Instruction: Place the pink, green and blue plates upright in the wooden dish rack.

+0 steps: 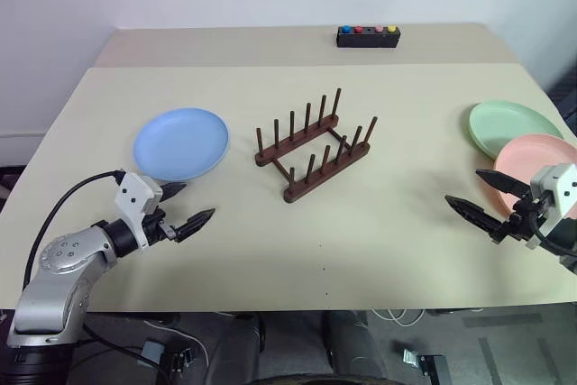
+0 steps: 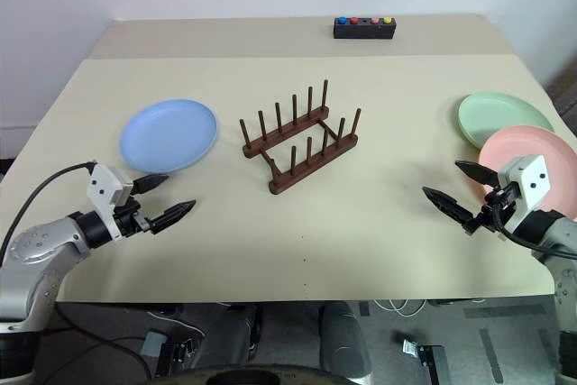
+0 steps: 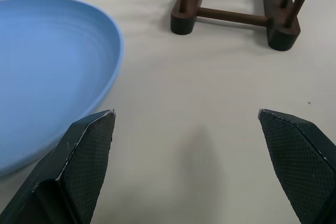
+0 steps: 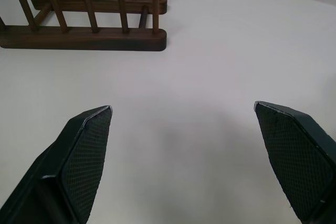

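Left eye view: left claw (image 1: 187, 206) and right claw (image 1: 480, 194) hover wide and empty over the bench (image 1: 379, 232). The blue plate (image 1: 181, 142) lies just beyond the left claw; the green plate (image 1: 512, 126) and pink plate (image 1: 539, 156) overlap by the right, the wooden dish rack (image 1: 313, 143) between. The plates look light, stiff and slippery, best pinched at the raised rim.

Matte plastic blue plate (image 1: 181, 142), dark wooden dish rack (image 1: 313, 146), smooth table (image 1: 379, 223)
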Motion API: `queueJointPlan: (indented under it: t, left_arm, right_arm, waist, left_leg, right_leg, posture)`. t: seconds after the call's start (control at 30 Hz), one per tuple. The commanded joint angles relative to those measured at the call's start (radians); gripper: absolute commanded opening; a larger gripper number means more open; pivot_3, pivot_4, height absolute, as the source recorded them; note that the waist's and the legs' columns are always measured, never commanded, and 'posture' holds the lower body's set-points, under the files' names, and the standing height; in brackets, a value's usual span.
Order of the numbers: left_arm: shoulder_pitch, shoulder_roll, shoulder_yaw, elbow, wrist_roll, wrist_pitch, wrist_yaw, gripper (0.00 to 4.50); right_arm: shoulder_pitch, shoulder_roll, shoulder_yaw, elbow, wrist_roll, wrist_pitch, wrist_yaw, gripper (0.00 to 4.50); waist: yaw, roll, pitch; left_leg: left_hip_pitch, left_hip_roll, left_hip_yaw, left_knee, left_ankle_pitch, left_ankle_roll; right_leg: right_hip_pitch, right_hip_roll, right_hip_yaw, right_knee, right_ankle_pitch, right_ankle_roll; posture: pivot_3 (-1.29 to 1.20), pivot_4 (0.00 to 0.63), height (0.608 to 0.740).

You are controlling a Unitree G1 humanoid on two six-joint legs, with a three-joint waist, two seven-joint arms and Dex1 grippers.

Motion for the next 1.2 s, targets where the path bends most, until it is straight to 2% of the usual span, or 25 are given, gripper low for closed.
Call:
queueJointPlan:
  t: [0.03,0.2,0.47,0.8,1.1,1.2]
  left_arm:
    - [0.001,0.002,-0.042,-0.051,-0.004,0.009,-0.017,4.50]
    - [-0.035,-0.052,-0.183,-0.049,0.032,0.020,-0.008,4.50]
    - [-0.169,-0.183,-0.367,0.052,0.180,-0.064,0.061,4.50]
    - [-0.316,-0.288,-0.428,0.272,0.296,-0.164,0.120,4.50]
    - [-0.373,-0.344,-0.481,0.371,0.337,-0.205,0.094,4.50]
    - [-0.375,-0.355,-0.479,0.382,0.348,-0.216,0.100,3.61]
  right_arm:
    - [0.009,0.030,0.012,-0.067,0.004,-0.016,-0.025,4.44]
    - [0.014,0.089,0.064,-0.108,-0.014,-0.028,-0.071,4.44]
    - [0.057,0.163,0.183,-0.318,-0.039,0.032,-0.204,4.44]
    - [0.119,0.263,0.352,-0.398,-0.133,0.003,-0.301,4.44]
    - [0.102,0.268,0.367,-0.362,-0.143,-0.012,-0.299,4.44]
    - [0.091,0.267,0.368,-0.353,-0.144,-0.014,-0.290,4.50]
  waist:
    - [0.000,0.000,0.000]
    - [0.004,0.000,0.000]
    - [0.003,0.000,0.000]
    - [0.005,0.000,-0.001]
    - [0.008,0.000,-0.001]
    - [0.007,0.001,-0.001]
  left_leg:
    - [0.000,0.000,0.000,0.000,0.000,0.000]
    - [0.000,0.000,0.000,0.001,0.000,0.000]
    - [0.000,0.000,0.000,0.001,0.000,0.000]
    - [0.001,0.000,0.000,0.001,0.000,0.000]
    - [0.001,-0.001,-0.001,0.002,0.000,0.000]
    - [0.002,-0.001,-0.001,0.002,0.000,0.000]
  right_leg:
    - [0.000,0.000,0.000,0.000,0.000,0.000]
    - [0.001,0.000,0.000,0.000,0.000,0.000]
    - [0.000,0.000,0.000,0.000,0.000,0.001]
    - [0.001,0.000,0.000,0.001,0.001,0.003]
    - [0.002,0.000,0.000,0.001,0.002,0.004]
    - [0.003,0.000,0.000,0.000,0.002,0.004]
  posture:
    - [0.00,0.150,0.740]
    - [0.00,0.150,0.740]
    - [0.00,0.150,0.740]
    - [0.00,0.150,0.740]
    - [0.00,0.150,0.740]
    - [0.00,0.150,0.740]
